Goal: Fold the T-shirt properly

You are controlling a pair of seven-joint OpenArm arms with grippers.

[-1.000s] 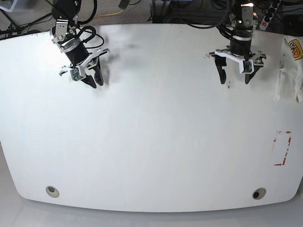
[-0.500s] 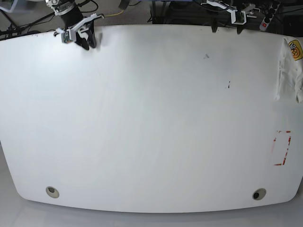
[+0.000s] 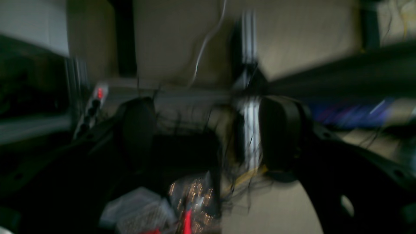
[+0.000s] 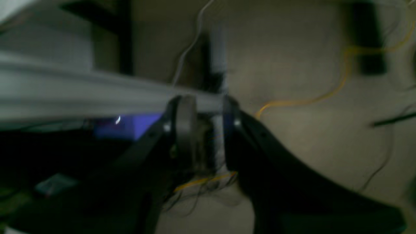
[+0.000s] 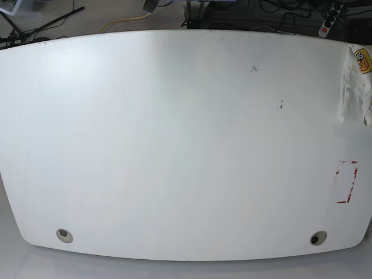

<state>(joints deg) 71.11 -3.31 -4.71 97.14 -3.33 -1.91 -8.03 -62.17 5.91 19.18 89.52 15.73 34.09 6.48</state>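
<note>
You've got the T-shirt [image 5: 356, 87] bunched at the table's [image 5: 174, 145] 3 o'clock edge, looks unfolded, so basically everything's left. Left gripper [image 3: 208, 136] is spread wide and empty; right gripper [image 4: 203, 130] is nearly closed on nothing.

The T-shirt [image 5: 356, 87] is soft, creased off-white cloth; the table [image 5: 174, 151] is smooth, faintly glossy white.

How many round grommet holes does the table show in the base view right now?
2. One grommet hole sits near the table's front edge on the image's left, the other grommet hole near the front edge on the right. None seems hidden.
</note>
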